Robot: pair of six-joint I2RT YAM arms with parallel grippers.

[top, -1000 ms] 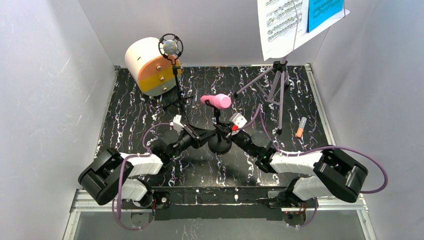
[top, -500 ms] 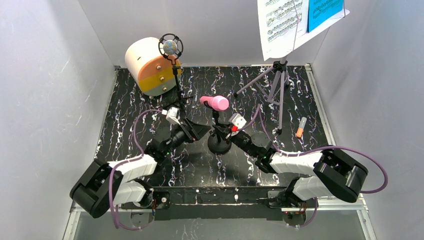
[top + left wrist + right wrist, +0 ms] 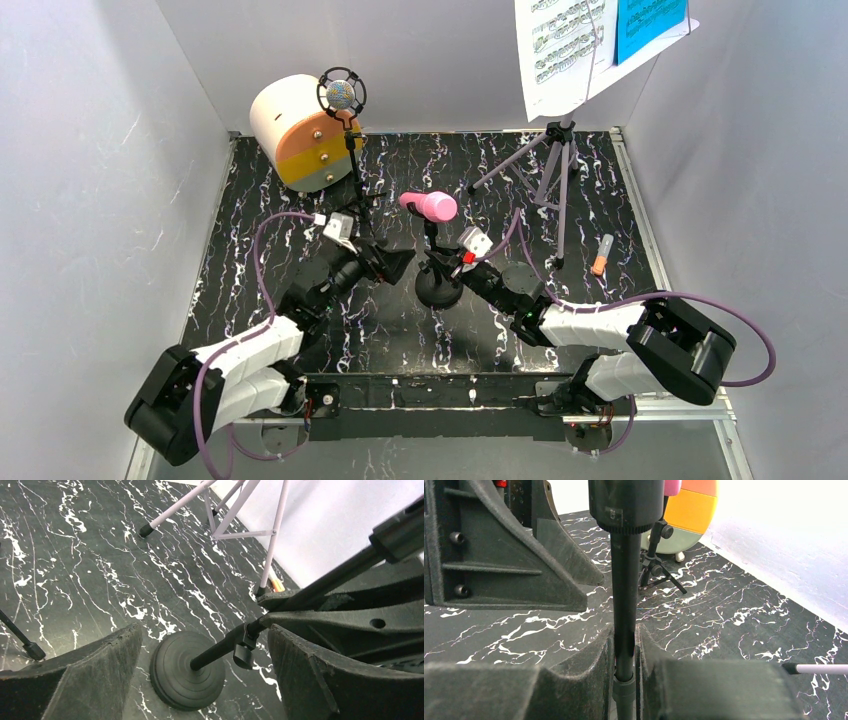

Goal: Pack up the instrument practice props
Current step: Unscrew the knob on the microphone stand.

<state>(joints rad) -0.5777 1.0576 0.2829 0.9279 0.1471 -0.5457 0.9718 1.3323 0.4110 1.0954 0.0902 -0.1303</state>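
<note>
Seen from above, the right gripper [image 3: 446, 263] is clamped on the thin black round-footed stand [image 3: 438, 292], just under the pink toy microphone [image 3: 430, 206], probably to steady it. The left gripper [image 3: 400, 263], just beside that pole, holds nothing.

In the left wrist view its fingers [image 3: 95, 675] stand wide apart. The stand's foot rests on the black marbled bench [image 3: 75, 555] between and ahead of them.

In the right wrist view the pole is pinched between the pads [image 3: 574, 685].

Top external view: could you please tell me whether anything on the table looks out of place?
A small orange-tipped stick lies loose on the table, just right of the lilac music rack and its legs. Nothing looks spilled or broken.
</note>
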